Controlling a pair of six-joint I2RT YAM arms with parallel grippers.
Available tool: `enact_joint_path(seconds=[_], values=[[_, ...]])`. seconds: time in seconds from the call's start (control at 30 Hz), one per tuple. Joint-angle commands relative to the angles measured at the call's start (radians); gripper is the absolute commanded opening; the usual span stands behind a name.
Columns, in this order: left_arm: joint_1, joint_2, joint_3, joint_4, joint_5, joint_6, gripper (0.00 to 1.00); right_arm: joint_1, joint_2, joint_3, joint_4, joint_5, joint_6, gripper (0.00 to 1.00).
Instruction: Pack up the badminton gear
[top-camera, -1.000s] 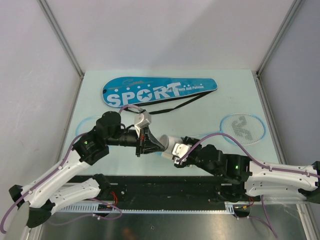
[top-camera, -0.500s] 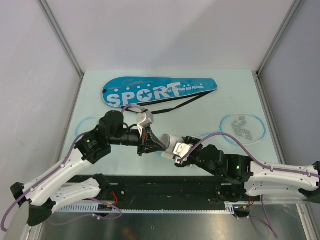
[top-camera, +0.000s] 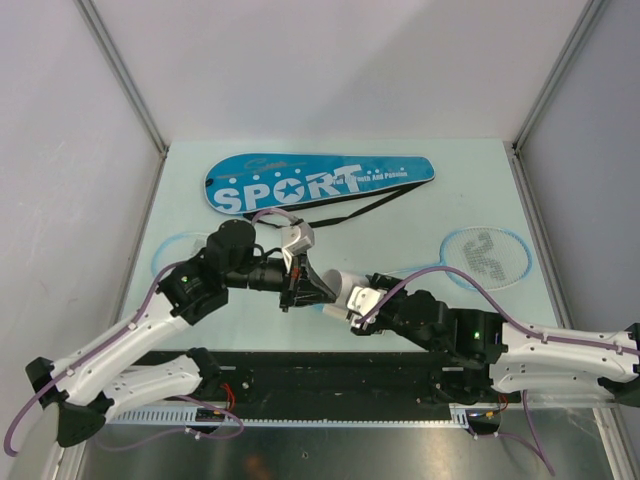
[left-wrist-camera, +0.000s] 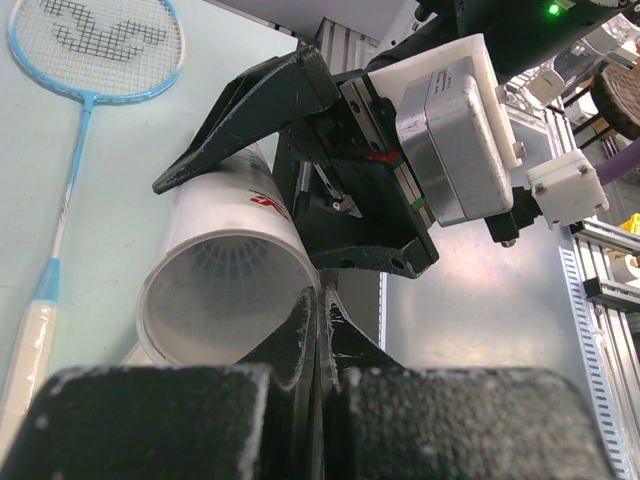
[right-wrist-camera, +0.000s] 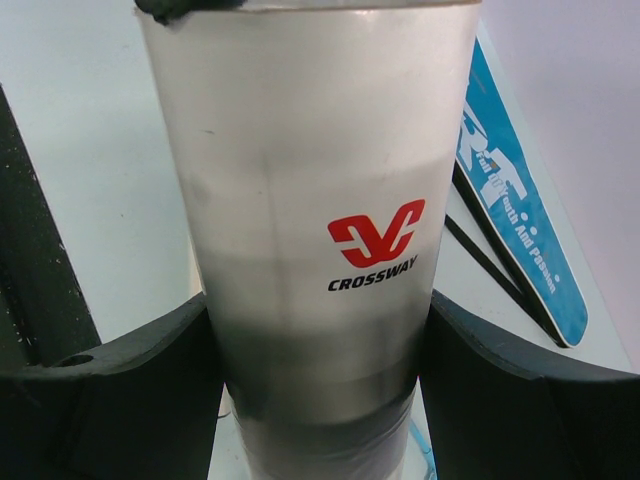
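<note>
The white tube (top-camera: 337, 284) with a red CROSSWAY logo is held off the table, tilted with its open mouth higher. My right gripper (top-camera: 356, 300) grips it near its closed end; in the right wrist view the tube (right-wrist-camera: 310, 200) fills the gap between both pads. In the left wrist view the tube's open mouth (left-wrist-camera: 225, 295) faces the camera, and white shuttlecock feathers show deep inside. My left gripper (left-wrist-camera: 320, 310) is shut, its tips at the rim of that mouth. The blue SPORT bag (top-camera: 310, 180) lies at the back. One racket (top-camera: 485, 255) lies at the right.
A second racket's head (top-camera: 172, 250) shows partly under my left arm. The bag's black strap (top-camera: 350, 212) trails toward the middle. In the left wrist view a racket (left-wrist-camera: 95, 45) lies beside the tube, its white handle (left-wrist-camera: 28, 345) pointing near. Metal posts stand at both sides.
My left gripper has moved a little right toward the tube's open mouth. The right gripper and the tube have stayed put.
</note>
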Motion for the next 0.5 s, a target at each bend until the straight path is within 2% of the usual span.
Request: enact_joint_path(seconds=[0.0, 0.17, 0.47], values=[[-0.03, 0.015, 0.023, 0.034, 0.018, 0.038, 0.0, 0.01, -0.032, 0.051, 0.119, -0.008, 0.033, 0.08], [-0.072, -0.006, -0.017, 0.169, 0.003, -0.016, 0.0, 0.011, -0.056, 0.036, 0.181, -0.054, 0.073, 0.08], [-0.099, 0.02, -0.049, 0.277, 0.027, -0.063, 0.0, 0.022, -0.133, -0.038, 0.346, -0.126, 0.099, 0.06]])
